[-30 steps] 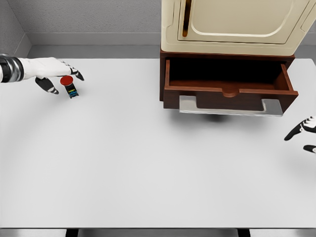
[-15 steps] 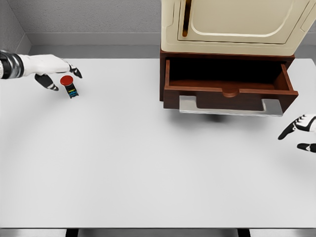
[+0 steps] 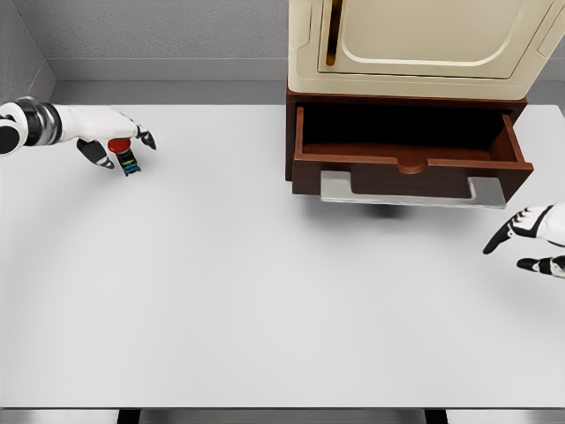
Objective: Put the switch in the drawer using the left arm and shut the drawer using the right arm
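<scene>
While the switch (image 3: 124, 154) lies on the table, left hand (image 3: 106, 134) fingers (image 3: 144, 138) spread over it.

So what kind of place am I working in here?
Likely a simulated tabletop test cell, not a real room: a plain white table, one wooden cabinet with an open drawer, and bare grey walls.
</scene>
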`<state>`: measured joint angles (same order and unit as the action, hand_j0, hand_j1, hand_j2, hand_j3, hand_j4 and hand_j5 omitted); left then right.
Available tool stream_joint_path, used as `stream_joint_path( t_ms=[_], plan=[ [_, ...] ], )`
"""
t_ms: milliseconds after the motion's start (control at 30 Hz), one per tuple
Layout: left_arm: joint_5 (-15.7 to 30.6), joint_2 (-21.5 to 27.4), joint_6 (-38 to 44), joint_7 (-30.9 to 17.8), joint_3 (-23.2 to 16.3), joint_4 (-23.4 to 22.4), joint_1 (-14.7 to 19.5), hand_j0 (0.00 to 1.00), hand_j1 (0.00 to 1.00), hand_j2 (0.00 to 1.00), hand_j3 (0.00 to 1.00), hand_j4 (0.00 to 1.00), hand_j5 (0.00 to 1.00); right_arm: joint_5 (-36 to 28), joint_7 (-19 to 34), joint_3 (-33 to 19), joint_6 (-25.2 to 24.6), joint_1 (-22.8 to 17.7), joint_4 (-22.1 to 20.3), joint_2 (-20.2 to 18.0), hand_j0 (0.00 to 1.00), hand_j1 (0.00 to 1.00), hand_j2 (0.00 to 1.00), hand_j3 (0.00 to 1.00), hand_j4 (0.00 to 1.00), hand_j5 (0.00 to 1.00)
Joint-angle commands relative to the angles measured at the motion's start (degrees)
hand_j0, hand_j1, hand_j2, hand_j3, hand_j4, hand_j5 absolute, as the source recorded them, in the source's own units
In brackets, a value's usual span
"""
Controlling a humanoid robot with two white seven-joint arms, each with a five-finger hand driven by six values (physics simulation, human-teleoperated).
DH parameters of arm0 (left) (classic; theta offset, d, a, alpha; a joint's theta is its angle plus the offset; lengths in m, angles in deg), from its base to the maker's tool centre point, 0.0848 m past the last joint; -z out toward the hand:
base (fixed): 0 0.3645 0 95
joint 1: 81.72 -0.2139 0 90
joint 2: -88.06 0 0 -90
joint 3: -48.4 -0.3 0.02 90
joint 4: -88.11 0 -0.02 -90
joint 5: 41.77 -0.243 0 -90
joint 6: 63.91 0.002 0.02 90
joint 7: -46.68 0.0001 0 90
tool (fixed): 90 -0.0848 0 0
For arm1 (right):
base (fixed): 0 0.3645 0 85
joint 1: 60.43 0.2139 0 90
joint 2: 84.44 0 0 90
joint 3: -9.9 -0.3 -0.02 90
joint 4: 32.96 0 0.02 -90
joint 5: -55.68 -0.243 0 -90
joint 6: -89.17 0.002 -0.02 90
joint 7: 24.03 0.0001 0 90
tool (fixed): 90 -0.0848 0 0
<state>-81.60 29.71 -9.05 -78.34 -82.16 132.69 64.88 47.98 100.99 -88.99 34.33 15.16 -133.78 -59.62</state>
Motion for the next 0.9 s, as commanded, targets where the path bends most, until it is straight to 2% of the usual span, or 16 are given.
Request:
stream_joint_path(
  t_ms=[0,233,467,567,733,867],
  plan=[
    [0.02,-0.01,0.14,0.02,-0.13,-0.28,0.00,0.76,0.76,0.76,0.76,0.76,0.76,-0.38,-0.02,0.37,-0.16,0.00,-0.08,-0.12,0.63,0.63,0.63,0.63,0.63,0.63],
    [-0.34,0.17,0.14,0.02,0.05,-0.28,0.00,0.61,0.61,0.61,0.61,0.61,0.61,-0.38,-0.02,0.37,-0.16,-0.18,0.01,-0.12,0.63,0.63,0.63,0.63,0.63,0.63],
    [-0.25,0.26,0.14,0.02,0.22,0.33,0.09,0.54,0.54,0.54,0.54,0.54,0.54,-0.29,-0.02,0.46,-0.16,-0.18,0.01,-0.12,0.63,0.63,0.63,0.63,0.63,0.63],
    [-0.16,0.43,0.14,0.02,0.14,0.42,0.09,0.45,0.45,0.45,0.45,0.45,0.45,-0.29,-0.02,0.46,-0.16,-0.26,0.01,-0.12,0.63,0.63,0.63,0.63,0.63,0.63],
    [0.02,0.52,0.14,0.02,-0.04,0.77,0.44,0.41,0.41,0.41,0.41,0.41,0.41,-0.29,-0.02,0.46,-0.16,-0.35,0.01,-0.04,0.63,0.63,0.63,0.63,0.63,0.63],
    [0.10,1.05,0.14,0.02,-0.22,4.73,0.53,0.41,0.41,0.41,0.41,0.41,0.41,-0.29,-0.02,0.46,-0.16,-0.35,0.01,-0.04,0.63,0.63,0.63,0.63,0.63,0.63]
  ],
)
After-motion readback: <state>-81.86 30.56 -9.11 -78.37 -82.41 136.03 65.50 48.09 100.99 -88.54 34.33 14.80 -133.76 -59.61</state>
